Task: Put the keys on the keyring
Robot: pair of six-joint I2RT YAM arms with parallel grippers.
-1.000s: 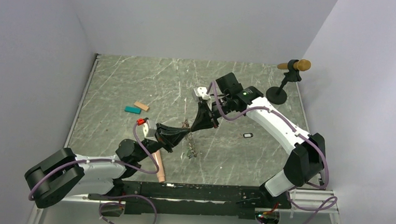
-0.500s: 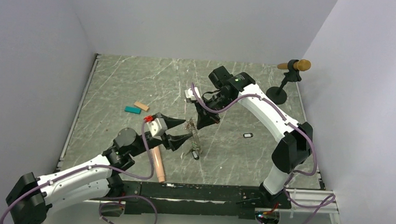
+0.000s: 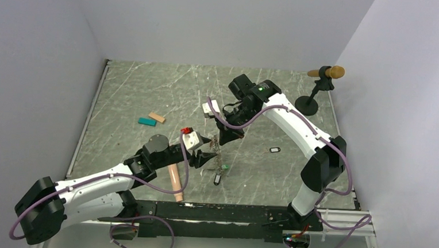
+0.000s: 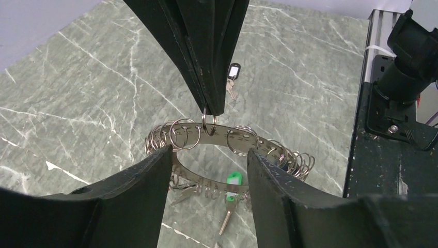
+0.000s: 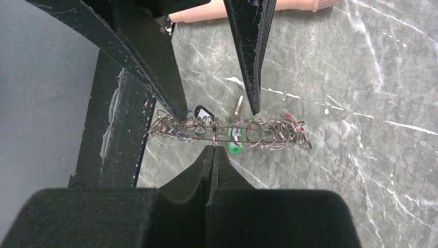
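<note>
1. Evidently, the keyring point(image 4: 222, 133) is held up off the table point(image 4: 77, 93), between the two arms. It is pinched by one of its small rings in the right claw point(image 4: 210, 106), which is clenched.
2. The left claw point(image 4: 209, 154) is released, with its fingers set on either side of the band. Whether the band is touched cannot be told.
3. The keyring is judged light, floppy and slippery, and its rings are liable to swing. A firmer hold is likely to be had on the flat band.
4. A green key point(image 4: 233, 180) appears to be hung on it already. A white-tagged key point(image 4: 233, 71) lies well apart on the table. Being thin and flat, it is best taken by its plastic head.
5. No container is seen; the keyring alone serves as holder.
</note>
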